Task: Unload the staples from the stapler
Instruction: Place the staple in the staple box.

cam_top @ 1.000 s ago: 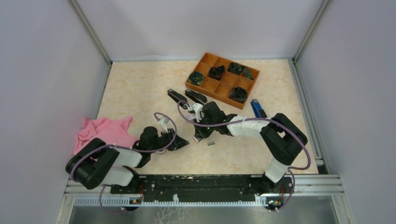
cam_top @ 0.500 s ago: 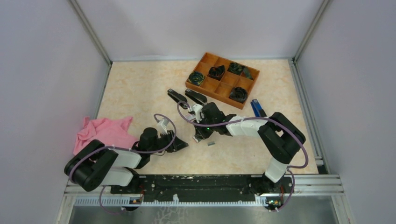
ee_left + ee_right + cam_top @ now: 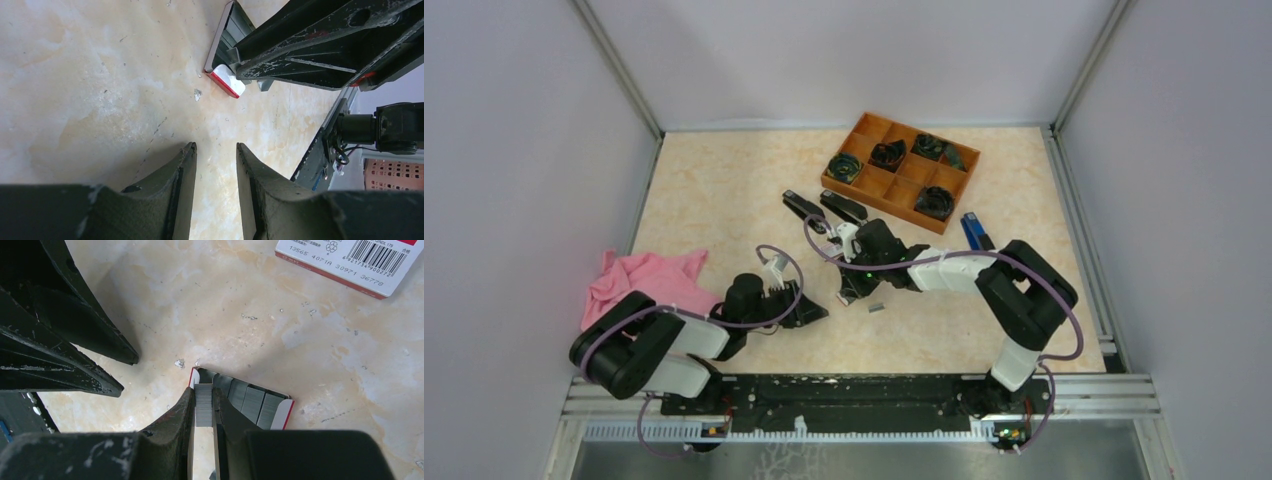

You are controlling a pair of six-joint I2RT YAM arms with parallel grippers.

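Note:
My right gripper (image 3: 203,392) is shut on a short silvery ridged strip of staples (image 3: 203,409). It holds the strip at the left end of a small open white-and-red box (image 3: 283,413) that holds several more strips. In the top view this gripper (image 3: 851,291) is low over the table's middle. My left gripper (image 3: 215,146) is open and empty, just above the tabletop, pointing at the same box (image 3: 226,82). Its fingers (image 3: 95,340) show at the right wrist view's upper left. Two black staplers (image 3: 805,208) lie just behind the right wrist.
A blue stapler (image 3: 977,232) lies at the right. An orange divided tray (image 3: 906,190) with dark coiled items stands at the back. A pink cloth (image 3: 649,283) is bunched at the left. The box's barcoded sleeve (image 3: 350,262) lies near the right gripper.
The left arm has shifted slightly toward the near edge and its jaws have widened a touch. The right gripper has kept still, shut on the strip.

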